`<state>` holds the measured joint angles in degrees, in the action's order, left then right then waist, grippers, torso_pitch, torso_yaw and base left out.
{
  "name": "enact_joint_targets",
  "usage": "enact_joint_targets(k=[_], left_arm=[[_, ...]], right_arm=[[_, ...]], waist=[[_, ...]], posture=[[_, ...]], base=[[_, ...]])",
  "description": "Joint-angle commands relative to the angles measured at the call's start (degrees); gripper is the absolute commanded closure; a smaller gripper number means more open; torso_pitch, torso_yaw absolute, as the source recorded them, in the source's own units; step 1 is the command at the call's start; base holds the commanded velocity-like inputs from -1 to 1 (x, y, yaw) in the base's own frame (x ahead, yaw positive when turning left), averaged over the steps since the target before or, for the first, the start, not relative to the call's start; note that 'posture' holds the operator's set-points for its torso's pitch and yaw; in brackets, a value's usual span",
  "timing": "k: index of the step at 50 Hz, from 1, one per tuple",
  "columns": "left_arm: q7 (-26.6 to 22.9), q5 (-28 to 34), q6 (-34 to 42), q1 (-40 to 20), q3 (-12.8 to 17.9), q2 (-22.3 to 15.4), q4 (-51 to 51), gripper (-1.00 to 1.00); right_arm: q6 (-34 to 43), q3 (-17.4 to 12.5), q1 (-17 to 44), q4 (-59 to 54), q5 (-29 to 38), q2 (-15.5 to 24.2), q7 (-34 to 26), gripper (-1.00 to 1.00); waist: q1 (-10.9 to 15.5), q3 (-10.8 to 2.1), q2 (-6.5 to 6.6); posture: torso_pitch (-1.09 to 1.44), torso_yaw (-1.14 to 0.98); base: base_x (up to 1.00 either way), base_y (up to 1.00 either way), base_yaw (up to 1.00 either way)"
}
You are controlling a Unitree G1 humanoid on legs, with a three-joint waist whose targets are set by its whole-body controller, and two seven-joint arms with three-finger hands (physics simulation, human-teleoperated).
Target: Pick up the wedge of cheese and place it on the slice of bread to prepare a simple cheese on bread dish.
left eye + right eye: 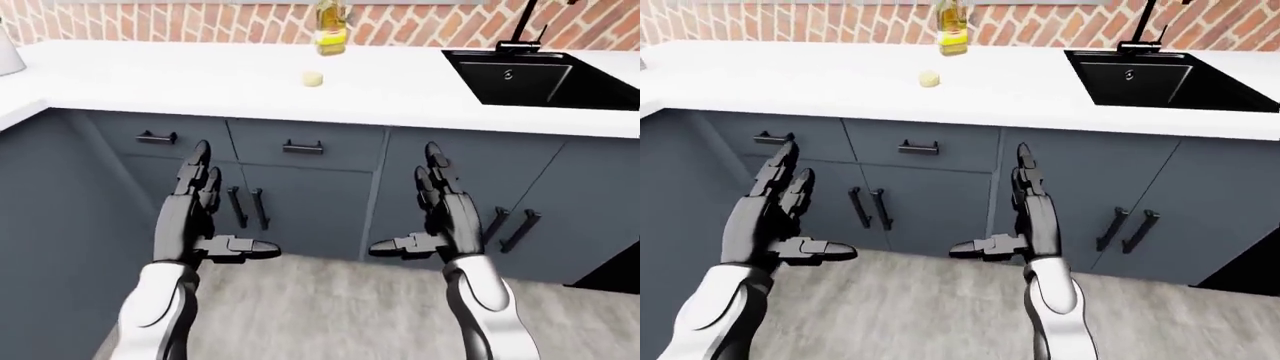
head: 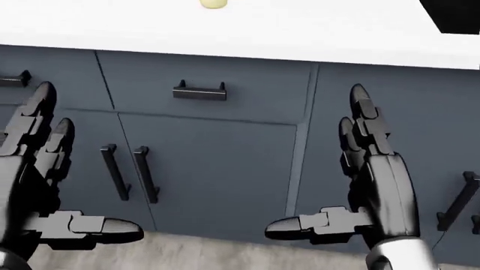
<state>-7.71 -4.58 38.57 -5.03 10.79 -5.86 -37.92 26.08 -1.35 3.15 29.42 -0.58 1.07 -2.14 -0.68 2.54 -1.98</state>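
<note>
A small pale yellow lump [image 1: 313, 78] lies on the white counter [image 1: 200, 75] near the top of the left-eye view; I cannot tell whether it is the cheese wedge. No slice of bread shows in any view. Both hands hang below counter height, before the grey cabinet doors. My left hand [image 1: 228, 206] is open, fingers pointing up and thumb sticking out to the right. My right hand [image 1: 408, 204] is open too, its thumb pointing left. Neither hand holds or touches anything.
A yellow oil bottle [image 1: 331, 28] stands by the brick wall behind the lump. A black sink [image 1: 530, 75] with a tap is set into the counter at the right. Grey cabinets with black handles [image 2: 200, 90] run under the counter, and a side counter juts out at the left.
</note>
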Motion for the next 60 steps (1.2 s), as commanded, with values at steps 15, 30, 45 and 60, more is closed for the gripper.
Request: enact_joint_targets(k=[15,30,45,60], left_arm=[[0.60,-0.14,0.41,-3.35,1.50,-1.42,-4.53,-1.00],[0.50,-0.33,5.57,-7.08,2.13,-2.99,-6.89,-1.00],[0.48,-0.69,5.72,-7.44,2.79,-3.66,-7.38,-1.00],[0.77,-2.34,10.39,-9.93,4.40,-5.16,-10.43,-1.00]], right_arm=[[0.81,-2.41,4.09,5.10,-4.20,0.09,2.38,-1.00],[4.01,-2.32,5.74,6.95,-5.13,1.10,3.79,-1.00],[8.12,-3.71,8.62,9.55,-5.89,2.34,4.54,-1.00],[14.92,-5.29,14.29,12.73,-6.98,4.16,5.83,-1.00]], waist=[[0.76,-1.85,4.97],[1.52,-2.62,0.43],[-0.22,-0.09,6.42],[2.10,-1.37,-2.33]], posture=[[0.00,0.00],[0.00,0.00],[0.00,0.00],[0.00,0.00]], base=[[0.14,0.24,0.00],[0.01,-0.03,-0.21],[0.37,0.00,0.00],[0.46,0.00,0.00]])
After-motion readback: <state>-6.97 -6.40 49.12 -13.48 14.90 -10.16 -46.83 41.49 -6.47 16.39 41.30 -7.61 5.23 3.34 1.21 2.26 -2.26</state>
